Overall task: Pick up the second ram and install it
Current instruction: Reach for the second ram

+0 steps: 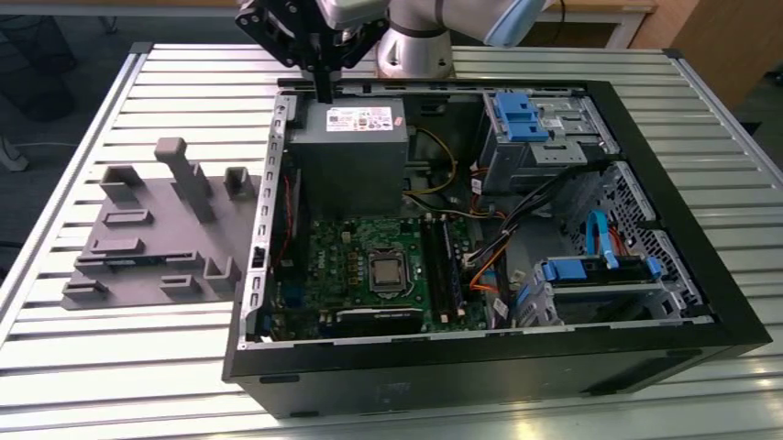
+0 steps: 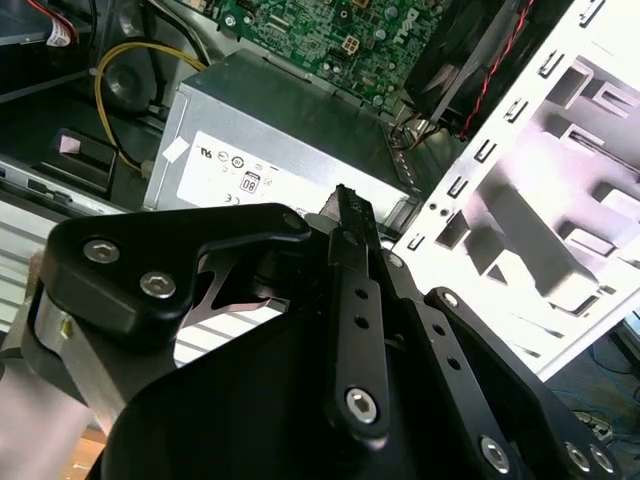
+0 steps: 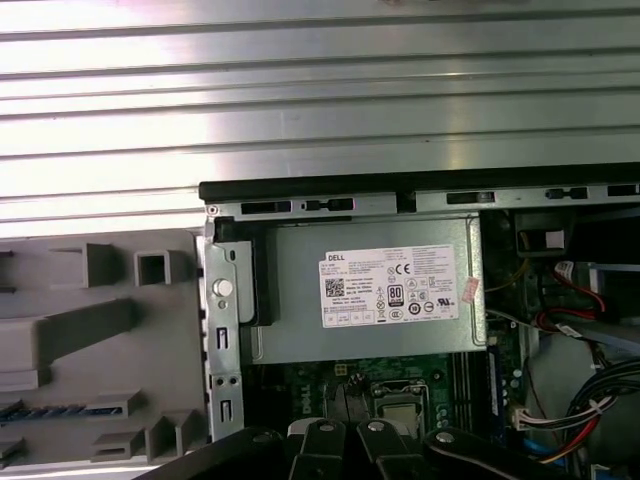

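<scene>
On the slatted metal table (image 1: 147, 92) stands an open computer case (image 1: 490, 371). Our gripper (image 1: 325, 92), jaws pressed together and empty, hangs above the power supply (image 1: 347, 151). The second ram (image 3: 50, 411) lies in the gray fixture (image 1: 159, 243) beside that supply. We judge the pickup unbegun: it calls for spread jaws there.

Your arm (image 1: 423, 32) comes in at the top edge of the exterior view: pale grey links with a blue joint cap (image 1: 508, 26). The wrist (image 1: 348, 11) sits toward the exterior view's left of the arm's upright column. The black gripper (image 1: 325, 92) hangs from it, pointing straight down. Its fingers (image 1: 325, 81) are pressed together into one narrow stem, with no gap visible. In the second wrist view the gripper (image 2: 348, 205) ends in a slim bolted finger bar, flanked by broad black linkage arms (image 2: 160, 270). The first wrist view shows the linkage arms (image 3: 345, 445) fanned side by side.
</scene>
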`<state>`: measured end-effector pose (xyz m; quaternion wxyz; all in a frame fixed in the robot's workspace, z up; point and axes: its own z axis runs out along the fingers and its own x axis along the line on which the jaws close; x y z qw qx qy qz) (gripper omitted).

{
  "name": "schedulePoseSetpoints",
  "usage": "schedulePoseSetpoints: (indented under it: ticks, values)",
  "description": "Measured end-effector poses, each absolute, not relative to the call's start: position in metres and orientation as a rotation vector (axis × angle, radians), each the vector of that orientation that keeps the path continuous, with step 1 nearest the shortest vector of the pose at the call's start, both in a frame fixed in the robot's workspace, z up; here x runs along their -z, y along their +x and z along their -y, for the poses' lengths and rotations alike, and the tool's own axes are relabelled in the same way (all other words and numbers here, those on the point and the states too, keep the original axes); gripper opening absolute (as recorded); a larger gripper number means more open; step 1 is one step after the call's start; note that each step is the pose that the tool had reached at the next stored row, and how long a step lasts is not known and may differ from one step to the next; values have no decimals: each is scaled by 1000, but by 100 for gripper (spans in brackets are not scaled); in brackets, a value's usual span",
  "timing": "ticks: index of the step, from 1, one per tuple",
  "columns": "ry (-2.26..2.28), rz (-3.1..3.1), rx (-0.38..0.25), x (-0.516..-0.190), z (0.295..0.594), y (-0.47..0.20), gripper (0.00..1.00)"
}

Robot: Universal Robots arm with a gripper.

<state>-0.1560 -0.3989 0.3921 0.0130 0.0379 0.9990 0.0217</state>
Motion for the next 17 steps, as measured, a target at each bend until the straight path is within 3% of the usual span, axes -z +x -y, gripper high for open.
schedulePoseSetpoints:
  ticks: [17]
  values:
    - [118, -3113, -68, -392, 399, -164, 11]
